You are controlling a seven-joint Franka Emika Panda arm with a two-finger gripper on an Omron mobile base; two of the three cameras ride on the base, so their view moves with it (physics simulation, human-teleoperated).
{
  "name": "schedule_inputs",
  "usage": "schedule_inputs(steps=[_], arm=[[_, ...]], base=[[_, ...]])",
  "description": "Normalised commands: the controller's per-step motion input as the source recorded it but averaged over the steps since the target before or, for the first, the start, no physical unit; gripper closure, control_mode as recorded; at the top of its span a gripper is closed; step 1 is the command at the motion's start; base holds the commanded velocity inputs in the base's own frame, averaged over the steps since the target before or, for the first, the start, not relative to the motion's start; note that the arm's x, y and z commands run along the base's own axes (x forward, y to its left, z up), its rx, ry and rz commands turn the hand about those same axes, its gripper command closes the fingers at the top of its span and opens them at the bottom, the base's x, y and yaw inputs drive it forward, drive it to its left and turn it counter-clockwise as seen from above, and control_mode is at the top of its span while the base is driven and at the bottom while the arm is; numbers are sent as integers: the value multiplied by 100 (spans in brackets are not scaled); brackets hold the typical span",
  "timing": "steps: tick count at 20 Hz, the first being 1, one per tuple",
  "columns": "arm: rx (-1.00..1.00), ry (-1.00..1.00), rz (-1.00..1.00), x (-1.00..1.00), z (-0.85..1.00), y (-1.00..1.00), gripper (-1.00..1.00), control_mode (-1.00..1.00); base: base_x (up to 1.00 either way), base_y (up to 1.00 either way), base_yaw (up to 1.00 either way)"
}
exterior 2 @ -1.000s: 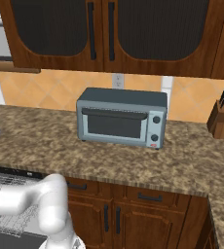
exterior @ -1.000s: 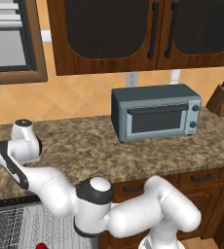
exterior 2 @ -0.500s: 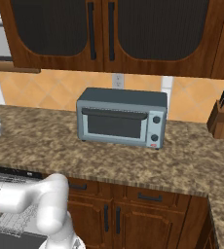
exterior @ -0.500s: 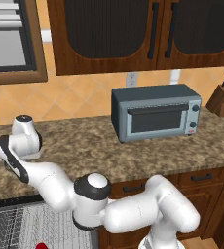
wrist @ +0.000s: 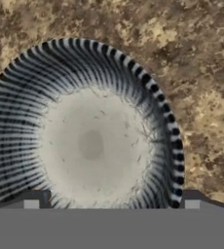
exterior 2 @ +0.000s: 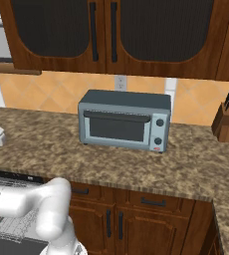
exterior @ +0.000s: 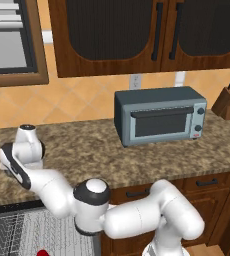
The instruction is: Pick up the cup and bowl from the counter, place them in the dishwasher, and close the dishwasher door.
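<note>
The grey bowl (wrist: 92, 141), ribbed on its wall and speckled pale inside, sits on the brown granite counter (wrist: 201, 73) right under my hand. My gripper (wrist: 111, 203) is open, and its two fingertips (wrist: 32, 199) stand at either side of the bowl's near rim with nothing held. From the left base view, the hand (exterior: 26, 146) hangs over the counter's (exterior: 97, 145) left end and hides the bowl. A bit of the red cup (exterior: 43, 253) shows low in the dishwasher's white wire rack (exterior: 17, 232), below the counter edge.
A grey toaster oven (exterior: 159, 121) stands mid-counter against the tiled wall, and a wooden knife block (exterior: 229, 102) stands at the far right. Dark upper cabinets (exterior 2: 111, 37) hang overhead. Wooden drawers (exterior 2: 151, 201) sit under the counter, right of the dishwasher (exterior 2: 14, 178).
The hand has shifted only slightly over the left end of the counter. The jaws have stayed open.
</note>
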Motion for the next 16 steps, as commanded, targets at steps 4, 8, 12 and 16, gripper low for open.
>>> schedule_inputs(steps=[4, 8, 12, 16], arm=[[0, 1, 0, 0, 0, 0, 100, -100], [0, 0, 0, 0, 0, 0, 100, -100], [0, 0, 0, 0, 0, 0, 100, -100], [1, -1, 0, -36, 0, -13, 100, -100]], base=[[0, 0, 0], [0, 0, 0], [0, 0, 0], [0, 0, 0]])
